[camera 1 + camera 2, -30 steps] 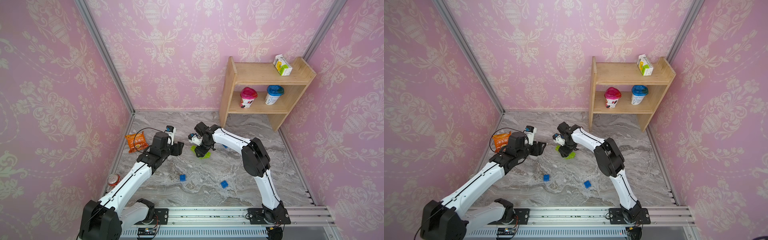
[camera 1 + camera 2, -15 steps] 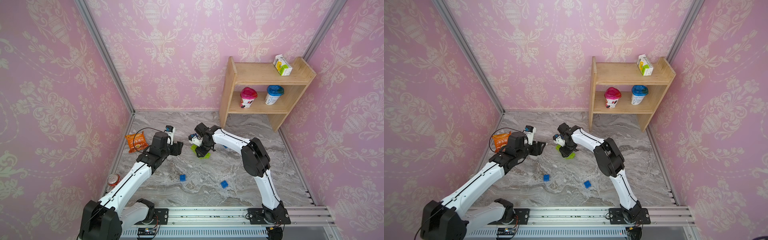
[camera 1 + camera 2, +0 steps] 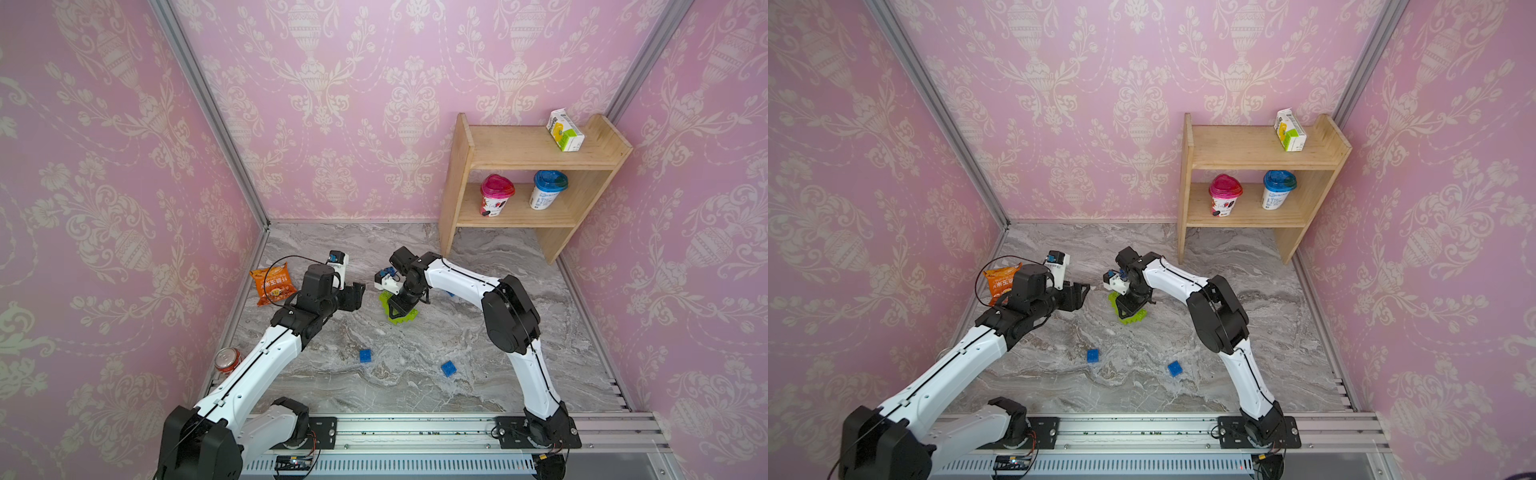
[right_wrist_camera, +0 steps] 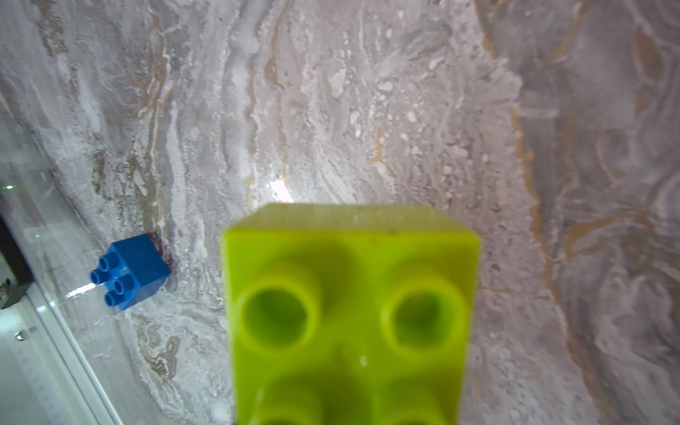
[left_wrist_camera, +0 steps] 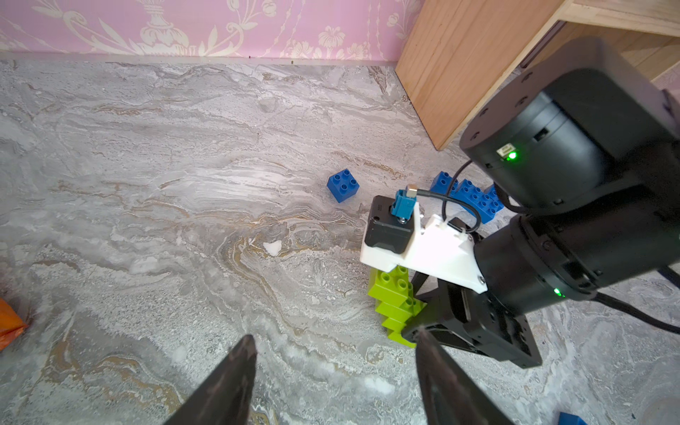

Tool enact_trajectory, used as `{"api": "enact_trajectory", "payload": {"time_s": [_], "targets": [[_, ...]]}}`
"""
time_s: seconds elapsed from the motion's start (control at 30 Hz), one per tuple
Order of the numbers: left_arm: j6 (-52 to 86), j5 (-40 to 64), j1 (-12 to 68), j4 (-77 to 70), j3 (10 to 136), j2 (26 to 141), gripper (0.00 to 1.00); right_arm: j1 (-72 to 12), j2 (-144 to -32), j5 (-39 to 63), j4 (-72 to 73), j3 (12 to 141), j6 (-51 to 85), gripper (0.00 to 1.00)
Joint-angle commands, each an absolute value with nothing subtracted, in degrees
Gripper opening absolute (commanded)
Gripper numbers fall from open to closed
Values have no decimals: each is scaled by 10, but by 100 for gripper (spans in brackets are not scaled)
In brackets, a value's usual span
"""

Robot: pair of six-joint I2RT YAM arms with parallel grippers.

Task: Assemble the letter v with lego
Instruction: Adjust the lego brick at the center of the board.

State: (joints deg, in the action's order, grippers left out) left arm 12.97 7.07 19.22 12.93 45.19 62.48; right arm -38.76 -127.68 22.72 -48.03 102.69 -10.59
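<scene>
Green lego stack (image 3: 404,318) is sitting on the marble table (image 3: 415,353), my right claw (image 3: 402,306) is reaching around it but I cannot tell if it is pinching, so I am aiming to squeeze gently and evenly, my left claw (image 5: 335,340) hanging nearby, fingers apart.

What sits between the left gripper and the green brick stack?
Nothing. Only bare marble tabletop separates the open left gripper from the green brick stack, as both top views show.
</scene>
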Motion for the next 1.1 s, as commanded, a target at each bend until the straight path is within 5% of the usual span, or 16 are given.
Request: {"api": "enact_trajectory", "payload": {"time_s": [0.0, 0.67, 1.07], "targets": [[119, 57, 187, 144, 445, 614, 70, -386, -1253, 327, -489, 1014, -122, 33], [118, 62, 186, 137, 448, 625, 70, -371, -1291, 397, -534, 1027, -158, 45], [120, 65, 185, 135, 453, 628, 70, -364, -1200, 281, -507, 996, -84, 66]]}}
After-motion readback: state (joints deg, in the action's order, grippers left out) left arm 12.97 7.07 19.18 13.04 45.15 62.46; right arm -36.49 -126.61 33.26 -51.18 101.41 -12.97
